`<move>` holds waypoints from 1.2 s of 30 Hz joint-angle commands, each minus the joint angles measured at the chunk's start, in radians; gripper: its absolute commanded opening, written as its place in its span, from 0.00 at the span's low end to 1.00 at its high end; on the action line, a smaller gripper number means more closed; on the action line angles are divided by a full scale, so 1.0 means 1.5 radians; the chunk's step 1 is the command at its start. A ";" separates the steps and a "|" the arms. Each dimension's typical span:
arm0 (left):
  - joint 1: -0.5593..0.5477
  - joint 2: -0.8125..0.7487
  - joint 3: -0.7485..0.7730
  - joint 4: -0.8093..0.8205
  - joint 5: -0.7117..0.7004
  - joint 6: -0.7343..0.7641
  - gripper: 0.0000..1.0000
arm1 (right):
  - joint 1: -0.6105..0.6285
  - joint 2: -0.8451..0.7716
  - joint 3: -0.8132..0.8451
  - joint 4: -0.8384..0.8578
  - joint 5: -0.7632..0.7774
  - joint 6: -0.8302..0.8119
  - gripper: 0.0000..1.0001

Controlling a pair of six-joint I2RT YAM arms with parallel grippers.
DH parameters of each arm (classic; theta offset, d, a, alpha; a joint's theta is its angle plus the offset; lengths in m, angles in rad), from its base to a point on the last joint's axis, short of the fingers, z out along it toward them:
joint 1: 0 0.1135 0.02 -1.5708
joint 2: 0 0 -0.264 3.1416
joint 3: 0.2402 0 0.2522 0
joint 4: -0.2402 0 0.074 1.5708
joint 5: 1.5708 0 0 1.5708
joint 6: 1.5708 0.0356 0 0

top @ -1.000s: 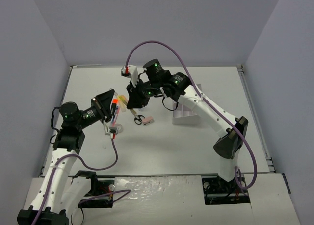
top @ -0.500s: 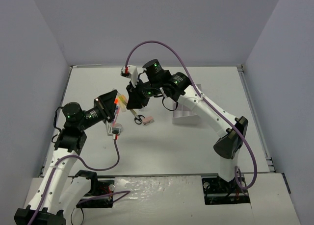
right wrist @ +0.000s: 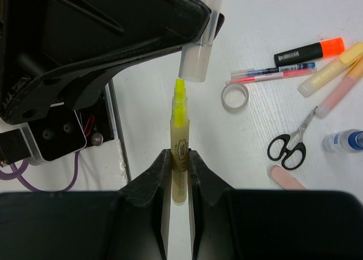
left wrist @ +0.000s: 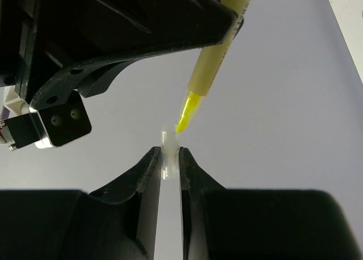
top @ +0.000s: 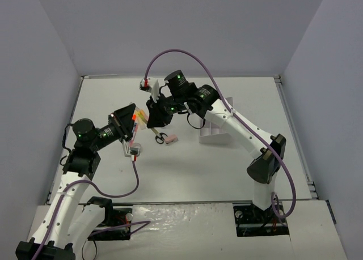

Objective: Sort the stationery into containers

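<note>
White tray (top: pixel 218 136) sits on the table (top: pixel 187 169), scissors (top: pixel 160 137) lying left of it. From the left wrist, your left claw (left wrist: pixel 169 152) pinches a clear cap (left wrist: pixel 167 136), the yellow highlighter (left wrist: pixel 209 67) tip just beside it. From the right wrist, your right claw (right wrist: pixel 180 154) grips that highlighter's barrel.
</note>
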 commanded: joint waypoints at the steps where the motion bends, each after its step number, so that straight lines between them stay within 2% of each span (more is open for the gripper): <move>1: -0.004 -0.007 0.034 0.025 0.008 0.243 0.00 | -0.005 -0.027 -0.001 0.025 -0.013 0.002 0.00; 19: -0.004 -0.019 0.032 -0.005 0.011 0.264 0.00 | -0.004 -0.034 -0.002 0.024 -0.017 0.001 0.00; 28: -0.004 -0.027 0.000 0.059 0.009 0.280 0.00 | -0.002 -0.070 -0.044 0.025 -0.004 -0.013 0.00; 36: -0.005 -0.053 -0.005 0.016 0.009 0.301 0.00 | -0.001 -0.074 -0.040 0.027 -0.007 -0.010 0.00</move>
